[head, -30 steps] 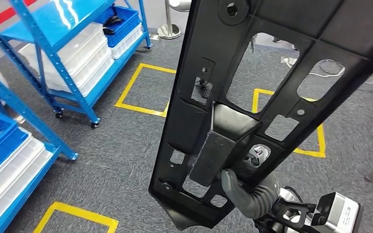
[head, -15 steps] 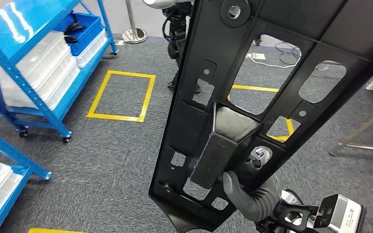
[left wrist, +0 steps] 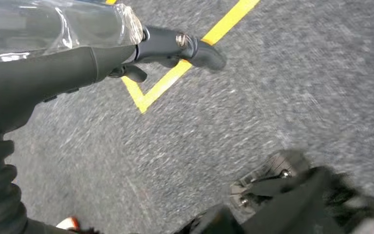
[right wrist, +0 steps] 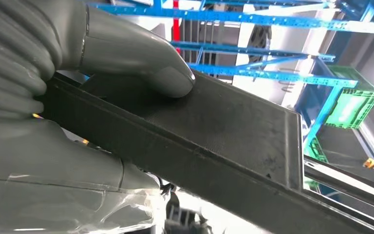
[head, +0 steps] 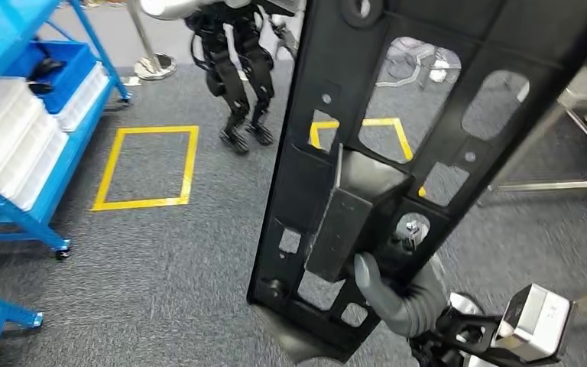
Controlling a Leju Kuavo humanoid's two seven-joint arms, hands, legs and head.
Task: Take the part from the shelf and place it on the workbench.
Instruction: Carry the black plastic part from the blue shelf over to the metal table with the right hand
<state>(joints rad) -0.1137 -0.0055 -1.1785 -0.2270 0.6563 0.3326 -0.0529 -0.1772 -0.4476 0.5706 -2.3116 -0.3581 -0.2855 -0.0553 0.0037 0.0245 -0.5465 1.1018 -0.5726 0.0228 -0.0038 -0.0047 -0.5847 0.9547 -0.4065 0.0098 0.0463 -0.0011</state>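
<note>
Grey carpet [head: 183, 252] with yellow taped squares [head: 147, 164] fills your head view, and the whole scene has swung since a second ago: the blue shelving [head: 23, 115] has slid toward the left edge, and another robot's dark legs [head: 237, 84] now stand beyond the tape, so the camera turned. You see the black part [head: 367, 176] held upright and close, unchanged in the right hand [head: 397, 294], whose thumb and fingers clamp its boxy rib. Your left hand [left wrist: 126, 53] hangs over the carpet with fingers loosely extended, holding nothing.
</note>
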